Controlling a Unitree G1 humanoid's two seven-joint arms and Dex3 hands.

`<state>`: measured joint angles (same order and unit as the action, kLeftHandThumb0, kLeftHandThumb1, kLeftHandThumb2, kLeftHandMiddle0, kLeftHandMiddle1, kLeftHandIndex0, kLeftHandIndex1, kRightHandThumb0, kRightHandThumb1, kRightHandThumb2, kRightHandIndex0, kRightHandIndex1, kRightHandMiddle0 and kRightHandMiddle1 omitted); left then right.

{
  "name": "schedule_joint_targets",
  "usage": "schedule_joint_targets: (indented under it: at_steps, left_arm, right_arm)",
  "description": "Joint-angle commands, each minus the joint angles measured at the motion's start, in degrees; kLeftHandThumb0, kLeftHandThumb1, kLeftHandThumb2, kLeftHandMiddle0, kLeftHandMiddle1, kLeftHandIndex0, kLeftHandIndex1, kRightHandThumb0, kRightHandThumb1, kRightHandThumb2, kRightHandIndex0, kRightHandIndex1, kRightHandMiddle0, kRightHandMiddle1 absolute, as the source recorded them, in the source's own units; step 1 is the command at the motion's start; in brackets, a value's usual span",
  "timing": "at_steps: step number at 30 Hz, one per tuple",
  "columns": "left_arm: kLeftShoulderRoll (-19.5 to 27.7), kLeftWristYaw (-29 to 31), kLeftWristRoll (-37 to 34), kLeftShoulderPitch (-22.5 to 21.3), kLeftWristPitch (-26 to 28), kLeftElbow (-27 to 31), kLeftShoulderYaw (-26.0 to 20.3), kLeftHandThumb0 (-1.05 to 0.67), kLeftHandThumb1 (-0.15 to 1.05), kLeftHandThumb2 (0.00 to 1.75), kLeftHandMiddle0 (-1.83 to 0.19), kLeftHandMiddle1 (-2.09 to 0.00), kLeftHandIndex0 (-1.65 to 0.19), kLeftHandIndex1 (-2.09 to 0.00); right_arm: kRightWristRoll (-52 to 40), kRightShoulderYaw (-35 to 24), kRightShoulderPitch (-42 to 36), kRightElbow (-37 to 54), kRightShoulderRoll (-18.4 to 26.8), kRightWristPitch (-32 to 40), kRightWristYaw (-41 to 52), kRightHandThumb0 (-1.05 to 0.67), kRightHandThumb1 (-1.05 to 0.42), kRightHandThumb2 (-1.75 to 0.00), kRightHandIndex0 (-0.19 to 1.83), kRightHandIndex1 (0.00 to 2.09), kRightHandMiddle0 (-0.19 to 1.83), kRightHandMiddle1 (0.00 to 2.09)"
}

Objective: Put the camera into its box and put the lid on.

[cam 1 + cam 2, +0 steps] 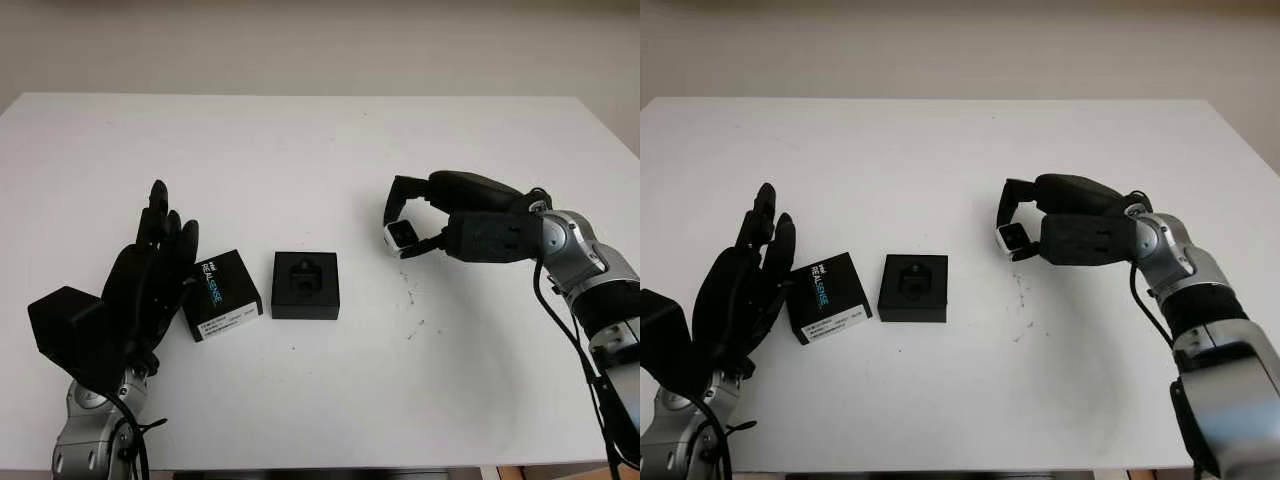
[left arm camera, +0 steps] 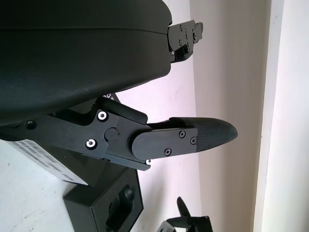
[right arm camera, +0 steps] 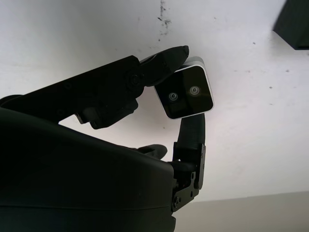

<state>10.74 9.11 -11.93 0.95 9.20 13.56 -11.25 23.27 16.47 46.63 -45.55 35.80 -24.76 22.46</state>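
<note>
Black foam lines the open box (image 1: pixel 305 285), which sits near the middle of the white table (image 1: pixel 300 150), a little toward the front edge, its recess unfilled. Just beside it, toward the left edge, lies the lid (image 1: pixel 224 294), printed face up and slightly skewed, apart from the box. The camera (image 1: pixel 402 235) is not on the table: the right robot hand (image 1: pixel 420 222) grasps it between its fingers and holds it in the air right of the box, toward the right edge, with the twin lenses facing the wrist camera. So the pickup looks done, while seating the camera in the recess and fitting the lid are both left. The left robot hand (image 1: pixel 150 265) is released, holding nothing, upright just beside the lid on its left-edge side. Nothing stands on the table between the camera and the box, only a few dark specks on the surface. The lid's nearness to the box may matter little, though the left robot hand crowds it closely.
</note>
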Motion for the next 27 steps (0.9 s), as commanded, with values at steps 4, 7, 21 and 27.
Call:
schedule_joint_targets:
  at_steps: [4, 7, 21, 27]
  left_arm:
    - [-0.79, -0.22, 0.03, 0.01, -0.69, 0.45, 0.59, -0.67, 1.05, 0.48, 0.19, 0.0, 0.19, 0.0]
    - [-1.14, -0.3, 0.16, 0.04, -1.08, 0.1, 0.72, -0.67, 1.05, 0.47, 0.19, 0.0, 0.19, 0.0]
    - [-2.49, -1.91, 1.49, 1.0, -1.73, 0.89, 2.09, -0.67, 1.05, 0.47, 0.19, -0.01, 0.19, 0.0]
    - [-2.88, -2.55, 1.97, 0.86, -1.49, 1.23, 2.7, -0.68, 1.05, 0.47, 0.19, 0.0, 0.19, 0.0]
  right_arm:
    - [-2.12, -2.19, -2.92, 10.69, -0.22, 6.99, 3.32, -0.31, -1.0, -0.06, 0.28, 0.05, 0.18, 1.91]
    - [-2.62, -2.58, -4.38, 17.06, -0.09, 12.08, 6.37, -0.32, -1.01, -0.06, 0.28, 0.05, 0.16, 1.94]
    - [-10.78, -6.65, -11.55, 36.89, -2.07, 28.22, 13.26, -0.33, -1.0, -0.05, 0.3, 0.06, 0.18, 2.05]
    - [-10.16, -6.22, -13.63, 43.43, -2.62, 34.84, 13.08, -0.36, -1.01, -0.05, 0.29, 0.05, 0.14, 2.0]
